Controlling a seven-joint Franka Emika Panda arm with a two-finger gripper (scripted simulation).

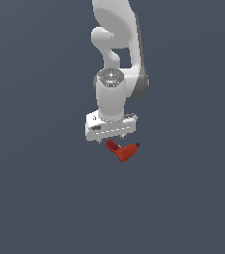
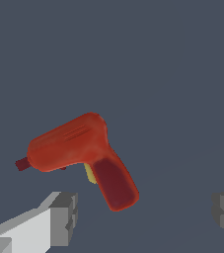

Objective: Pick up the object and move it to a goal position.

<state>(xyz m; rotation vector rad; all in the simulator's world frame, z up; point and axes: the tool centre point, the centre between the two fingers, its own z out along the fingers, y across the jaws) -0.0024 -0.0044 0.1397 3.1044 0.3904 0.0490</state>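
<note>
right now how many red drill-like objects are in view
1. The red drill-like object lies on the grey surface just below the arm, ahead of the open fingers. Nothing else shows.

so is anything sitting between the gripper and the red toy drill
Nothing visible. The gripper is open above the toy drill, and only bare grey floor shows around it in both views.

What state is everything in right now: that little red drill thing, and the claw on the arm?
Red toy drill: lying on its side on the grey surface, not held, nothing touching it.
End effector: open, fingers spread wide apart, poised above the drill with its handle between them.
Arm: bent over, pointing straight down at the drill.
</note>
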